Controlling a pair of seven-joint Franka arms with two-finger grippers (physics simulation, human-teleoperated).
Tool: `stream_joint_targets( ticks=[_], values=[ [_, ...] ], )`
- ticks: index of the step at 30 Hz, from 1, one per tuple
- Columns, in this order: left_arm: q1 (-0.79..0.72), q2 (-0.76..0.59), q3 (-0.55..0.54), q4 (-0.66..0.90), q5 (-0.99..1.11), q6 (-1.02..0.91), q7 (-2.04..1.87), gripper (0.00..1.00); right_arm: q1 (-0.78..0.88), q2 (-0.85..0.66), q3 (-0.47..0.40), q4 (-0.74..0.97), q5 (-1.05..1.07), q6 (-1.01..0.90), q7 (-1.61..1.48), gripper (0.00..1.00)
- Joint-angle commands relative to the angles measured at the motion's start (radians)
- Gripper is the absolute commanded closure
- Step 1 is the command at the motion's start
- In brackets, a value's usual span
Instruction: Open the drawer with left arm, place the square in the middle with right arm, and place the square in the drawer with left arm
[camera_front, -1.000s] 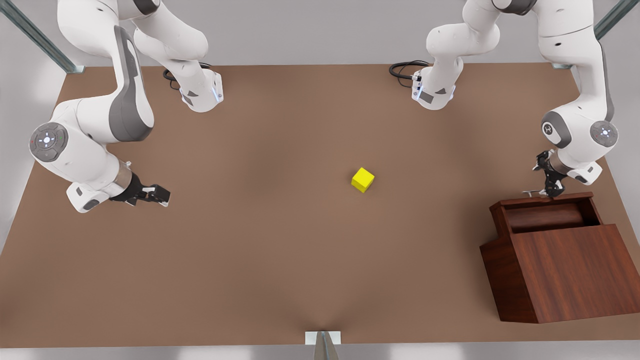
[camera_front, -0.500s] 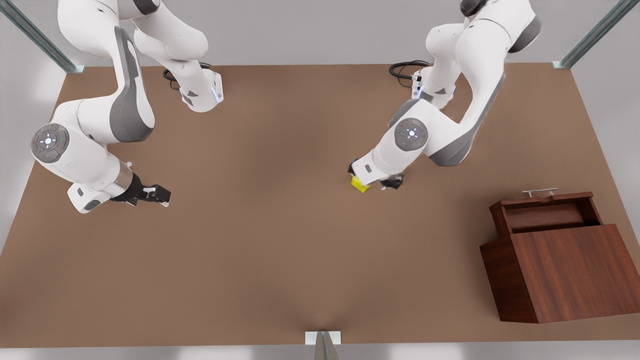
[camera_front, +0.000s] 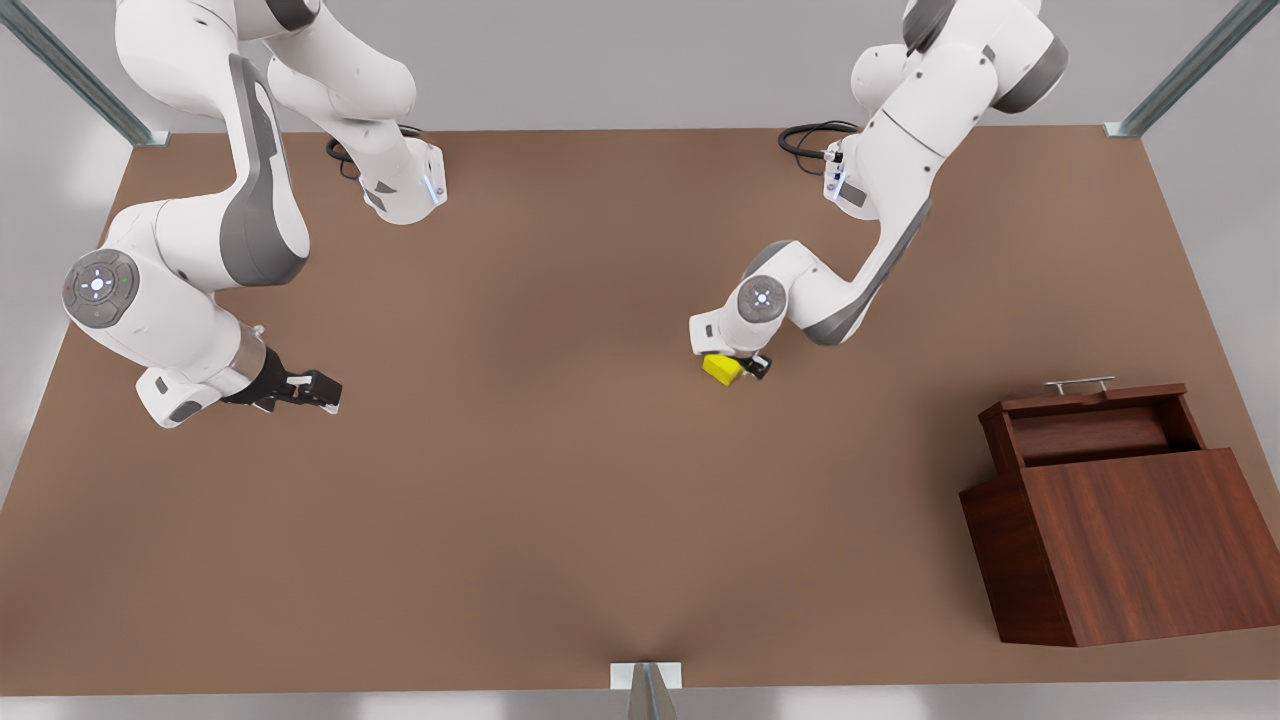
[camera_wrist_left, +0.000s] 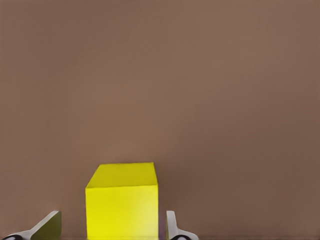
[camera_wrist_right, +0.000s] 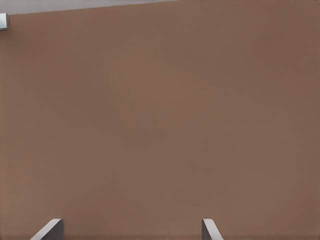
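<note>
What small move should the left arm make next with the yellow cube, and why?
Probably close the left gripper on the small yellow cube: its fingers stand open on both sides of the cube on the brown tabletop. The dark wooden drawer is already open. The right gripper waits, open.

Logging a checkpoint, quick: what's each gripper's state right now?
Left gripper: open, straddling the small yellow cube.
Right gripper: open, holding nothing.

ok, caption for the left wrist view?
Left gripper open astride the yellow square on the brown tabletop.
</note>
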Motion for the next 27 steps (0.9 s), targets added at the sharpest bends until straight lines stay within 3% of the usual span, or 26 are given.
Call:
stream_joint_targets(
  ticks=[1, 20, 22, 27],
  values=[
    [0.000, 0.000, 0.000, -0.003, 0.001, 0.007, 0.000, 0.00, 0.000, 0.000, 0.000, 0.000, 0.000, 0.000, -0.001, 0.00],
    [-0.024, 0.083, 0.043, -0.026, 0.056, 0.053, -0.003, 0.01, 0.000, 0.006, 0.000, -0.003, -0.005, 0.006, -0.001, 0.00],
    [-0.028, 0.092, 0.044, -0.026, 0.056, 0.055, -0.002, 0.18, 0.000, 0.008, 0.000, -0.003, -0.005, 0.006, -0.001, 0.00],
    [-0.032, 0.109, 0.052, -0.025, 0.056, 0.081, -0.005, 0.21, 0.000, 0.008, 0.000, -0.005, -0.005, 0.006, -0.001, 0.00]
  ],
)
